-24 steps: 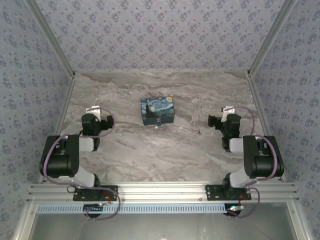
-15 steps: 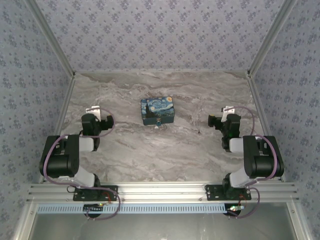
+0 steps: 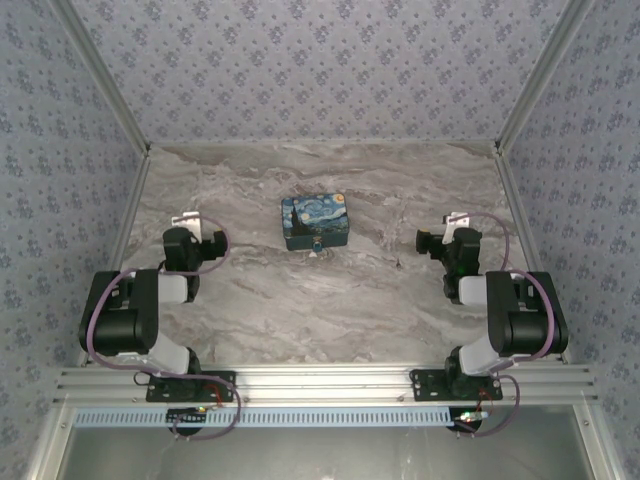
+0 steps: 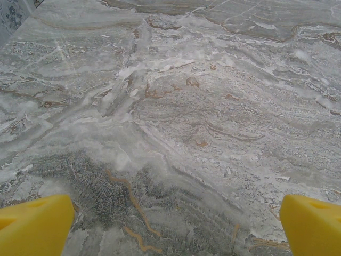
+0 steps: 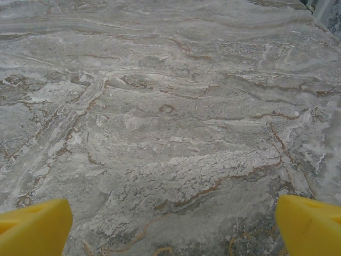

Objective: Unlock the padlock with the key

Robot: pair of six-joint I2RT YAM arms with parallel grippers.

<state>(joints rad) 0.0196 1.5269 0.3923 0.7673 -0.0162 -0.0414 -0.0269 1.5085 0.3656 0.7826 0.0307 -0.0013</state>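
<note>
A tiny blue-bodied padlock (image 3: 316, 243) with a dark metal shackle sits at the middle of the near side of a small rectangular box (image 3: 315, 220) painted with a blue-and-yellow starry-night pattern. The padlock is touching the box. It is too small in the overhead view to tell whether the shackle is closed. The box stands near the centre of a grey marble-patterned tabletop (image 3: 300, 300) with tan veins.

A very small thin dark metal key (image 3: 398, 264) lies flat on the tabletop. It is to the right of the box and slightly nearer the arms, apart from the box. It lies between the box and the right arm, and nothing is touching it.

The left gripper (image 4: 176, 224) is on the left side of the tabletop, well apart from the box. Its wrist view looks down on bare marble. Its two yellow fingertips (image 4: 34, 224) sit at the bottom corners of that view, spread wide with nothing between them.

The right gripper (image 5: 173, 224) is on the right side, near the key but not touching it. Its yellow fingertips (image 5: 309, 224) are also spread wide over bare marble, holding nothing.

Both black arms are folded back over their bases on a silver metal rail (image 3: 320, 380) at the near edge. Blue-grey walls (image 3: 320, 70) with a small repeating flower print enclose the tabletop on three sides.
</note>
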